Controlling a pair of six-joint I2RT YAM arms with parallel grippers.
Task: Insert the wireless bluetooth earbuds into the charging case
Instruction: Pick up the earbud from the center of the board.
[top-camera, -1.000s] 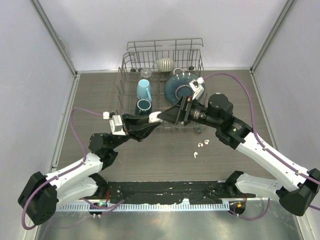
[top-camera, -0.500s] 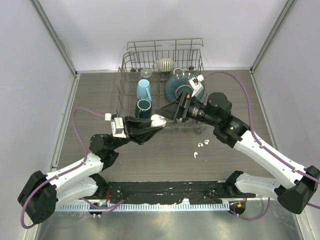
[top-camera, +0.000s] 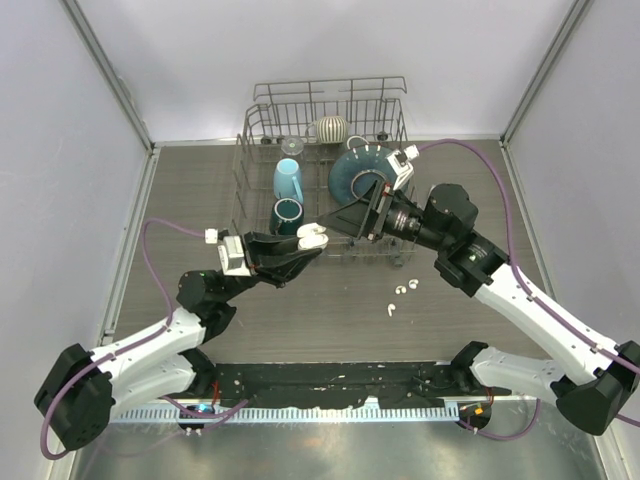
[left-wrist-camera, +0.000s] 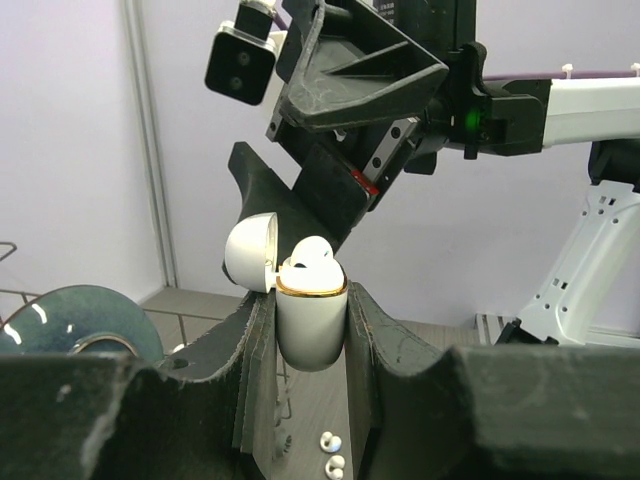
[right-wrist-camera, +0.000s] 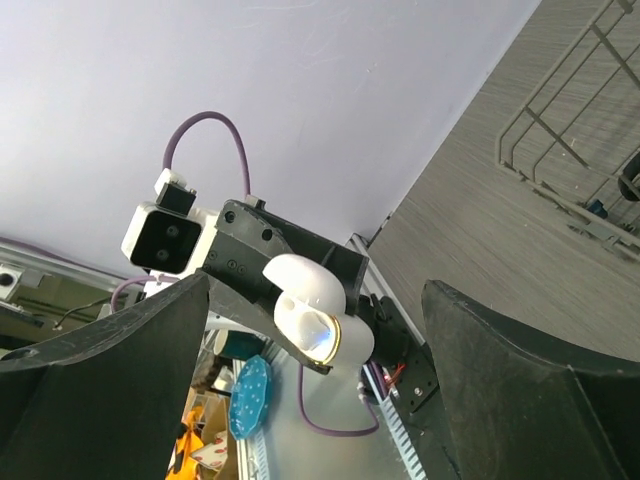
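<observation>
The white charging case (left-wrist-camera: 311, 325) stands upright with its lid (left-wrist-camera: 250, 252) flipped open, and my left gripper (left-wrist-camera: 311, 300) is shut on its body. A white rounded earbud top (left-wrist-camera: 310, 255) shows above the case's gold rim. From above, the case (top-camera: 312, 236) hangs over the table in front of the rack. My right gripper (top-camera: 336, 232) is open just to its right, holding nothing. The right wrist view looks between its wide fingers (right-wrist-camera: 110, 380) at the open case (right-wrist-camera: 322, 318). Three loose earbuds (top-camera: 411, 288) (top-camera: 399, 291) (top-camera: 390, 308) lie on the table; two earbuds (left-wrist-camera: 327, 440) show below the case.
A wire dish rack (top-camera: 250, 150) stands at the back with a light blue cup (top-camera: 288, 180), a teal cup (top-camera: 287, 213) and a teal bowl (top-camera: 355, 172). The right arm reaches across the rack's front edge. Grey walls close in both sides of the table.
My right gripper has opened wider and risen a little, still beside the case. The left gripper has kept its hold and shifted the case only slightly.
</observation>
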